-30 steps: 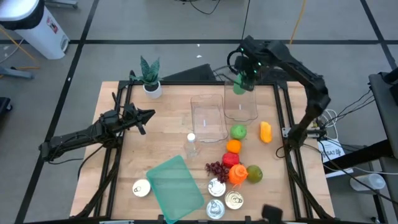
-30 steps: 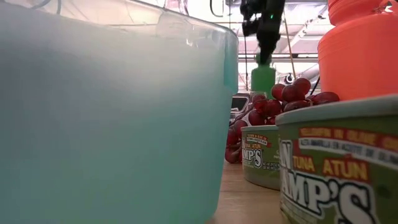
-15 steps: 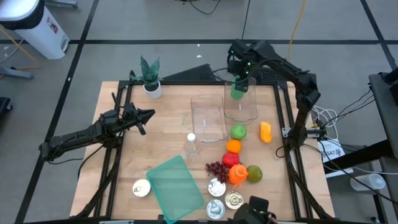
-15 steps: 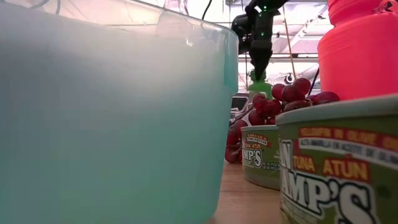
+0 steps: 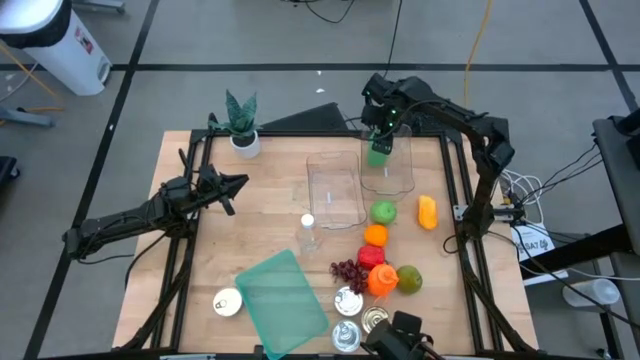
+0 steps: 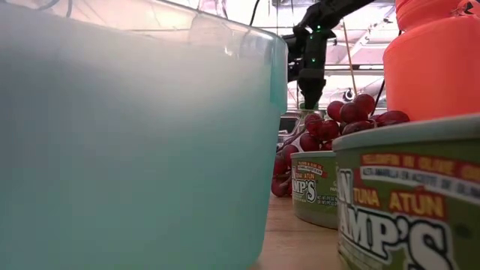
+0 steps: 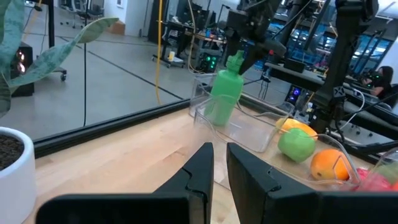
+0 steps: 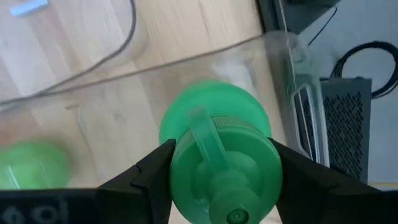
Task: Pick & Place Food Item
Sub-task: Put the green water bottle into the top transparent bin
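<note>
Two clear plastic bins are sitting side by side on your wooden table (image 5: 260, 190), and the right-hand bin (image 5: 388, 170) is your landmark. Your right gripper (image 5: 379, 128) is hanging over that bin's far end, grasping the green bottle (image 5: 379, 152) by its top; the bottle is standing upright inside it. The second clear bin (image 5: 335, 190) is lying just left of it. A green apple (image 5: 383, 212) is resting just in front. Your left gripper (image 5: 232, 184), clenched on nothing, is waiting well to the left.
</note>
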